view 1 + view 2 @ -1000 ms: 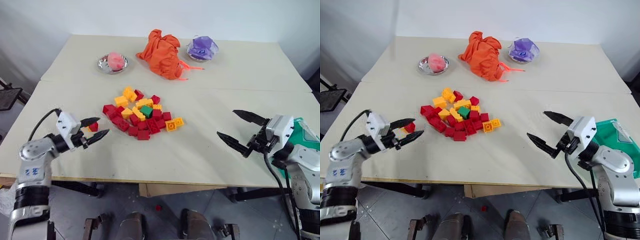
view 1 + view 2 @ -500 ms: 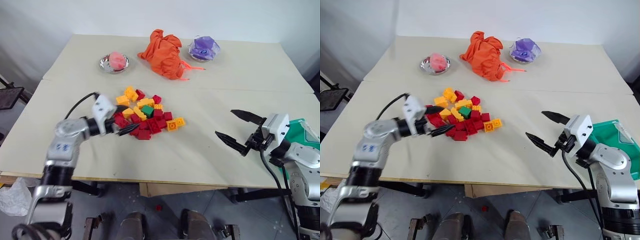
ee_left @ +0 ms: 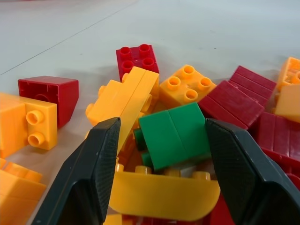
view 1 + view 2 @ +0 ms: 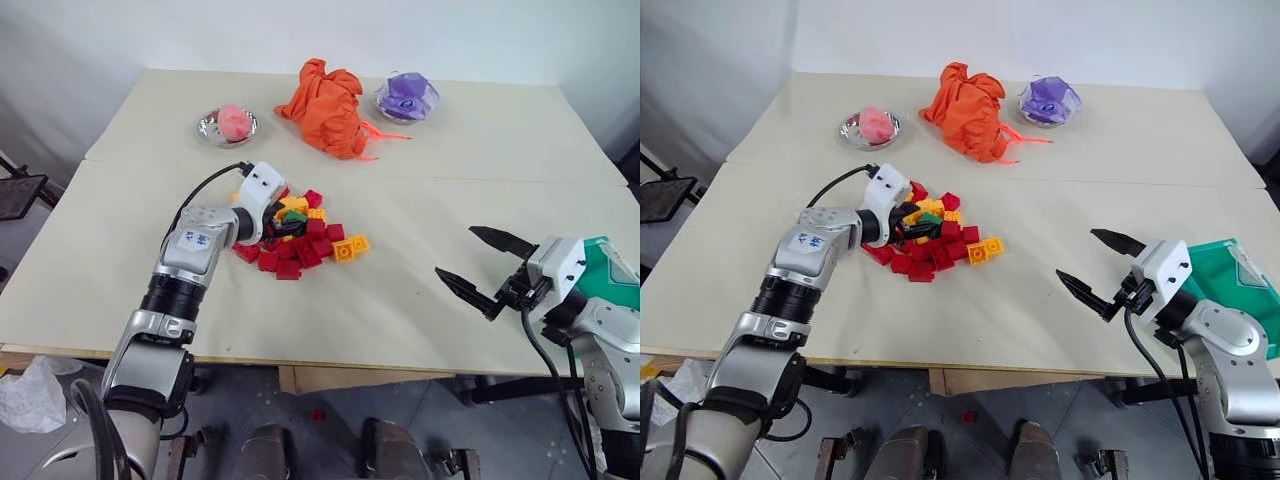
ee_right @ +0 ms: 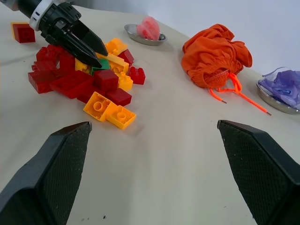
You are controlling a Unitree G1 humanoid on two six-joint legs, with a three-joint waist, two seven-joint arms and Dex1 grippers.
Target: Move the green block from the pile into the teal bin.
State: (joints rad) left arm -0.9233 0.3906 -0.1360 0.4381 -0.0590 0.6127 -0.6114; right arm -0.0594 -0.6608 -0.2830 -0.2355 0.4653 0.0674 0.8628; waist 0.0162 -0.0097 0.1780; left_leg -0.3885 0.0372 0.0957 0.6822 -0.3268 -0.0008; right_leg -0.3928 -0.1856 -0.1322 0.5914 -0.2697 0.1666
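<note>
The green block (image 3: 173, 136) lies on a yellow brick in the pile (image 4: 312, 240) of red and yellow bricks at the table's middle. My left gripper (image 4: 918, 226) reaches into the pile from the left. It is open, with one black finger on each side of the green block. One finger (image 3: 234, 168) is at the block's edge and a small gap shows on the other side. My right gripper (image 4: 1075, 255) hovers open and empty over the table's right front. The teal bin (image 4: 1228, 272) sits behind it at the table's right edge, partly hidden by the arm.
An orange cloth bundle (image 4: 325, 105) lies at the back, between a metal dish with a pink lump (image 4: 227, 124) and a dish with a purple lump (image 4: 405, 97). One red brick (image 5: 22, 32) lies apart on the pile's left. A bare tabletop (image 4: 400, 320) separates pile and bin.
My left arm swung from the table's left front over to the pile, and its fingers now straddle the green block. The right gripper stayed where it was, open.
</note>
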